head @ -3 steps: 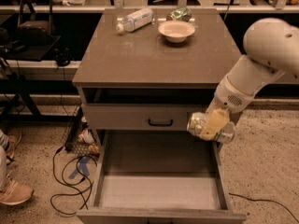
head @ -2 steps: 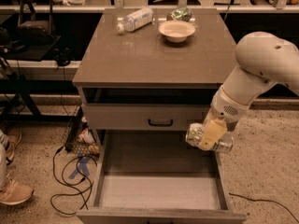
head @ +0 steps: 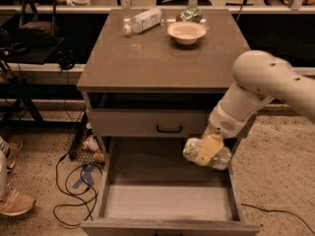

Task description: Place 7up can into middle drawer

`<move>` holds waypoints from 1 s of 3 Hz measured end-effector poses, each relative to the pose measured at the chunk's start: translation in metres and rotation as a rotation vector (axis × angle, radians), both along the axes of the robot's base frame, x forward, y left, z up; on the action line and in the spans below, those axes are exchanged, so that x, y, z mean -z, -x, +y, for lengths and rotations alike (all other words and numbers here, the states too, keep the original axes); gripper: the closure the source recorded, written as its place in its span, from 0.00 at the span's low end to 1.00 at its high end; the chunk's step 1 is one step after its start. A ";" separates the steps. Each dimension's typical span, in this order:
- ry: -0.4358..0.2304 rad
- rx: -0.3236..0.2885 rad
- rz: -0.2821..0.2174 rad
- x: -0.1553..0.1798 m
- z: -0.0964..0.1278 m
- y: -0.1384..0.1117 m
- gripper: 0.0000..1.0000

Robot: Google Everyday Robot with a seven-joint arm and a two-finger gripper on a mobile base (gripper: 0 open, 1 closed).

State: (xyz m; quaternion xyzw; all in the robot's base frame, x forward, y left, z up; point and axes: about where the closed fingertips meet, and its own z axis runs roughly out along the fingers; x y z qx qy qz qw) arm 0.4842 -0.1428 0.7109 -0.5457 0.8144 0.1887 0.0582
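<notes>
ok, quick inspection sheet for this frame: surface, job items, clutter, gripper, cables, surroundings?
Surface: cabinet top, three items near its back edge.
Job's things: 7up can held over the right rear of the open middle drawer, not resting on its floor.
Clutter: clear bottle lying down; bowl; green packet behind the bowl.
Grippers: gripper shut on the can, near the drawer's right wall.
Cables: black cables looped on the floor left of the drawer.
Surroundings: person's shoe at left; upper drawer front closed.
</notes>
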 end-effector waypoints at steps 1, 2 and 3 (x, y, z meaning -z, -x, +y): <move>-0.031 0.038 0.055 0.062 0.050 0.003 1.00; -0.058 0.099 0.077 0.120 0.098 0.000 1.00; -0.079 0.131 0.042 0.124 0.104 -0.012 1.00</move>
